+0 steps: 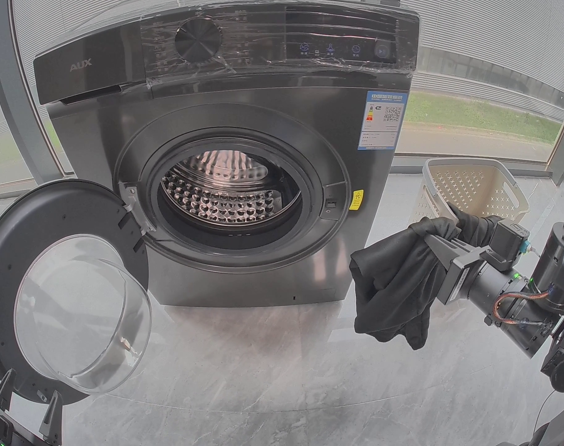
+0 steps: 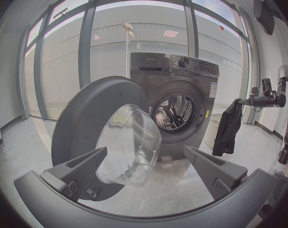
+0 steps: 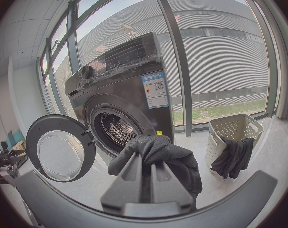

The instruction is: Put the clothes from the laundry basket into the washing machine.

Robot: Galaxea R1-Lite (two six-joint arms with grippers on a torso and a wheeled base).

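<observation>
Head view near, downward; both wrists face the washing machine (image 1: 245,103).

Right arm (image 1: 505,286) dark grey, cylindrical wrist, copper-coloured cable (image 1: 511,295) looped, green lights; jaws dark grey, wedge-shaped, screw heads

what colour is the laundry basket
The laundry basket is cream with small perforations, clearest in the right wrist view.
</observation>
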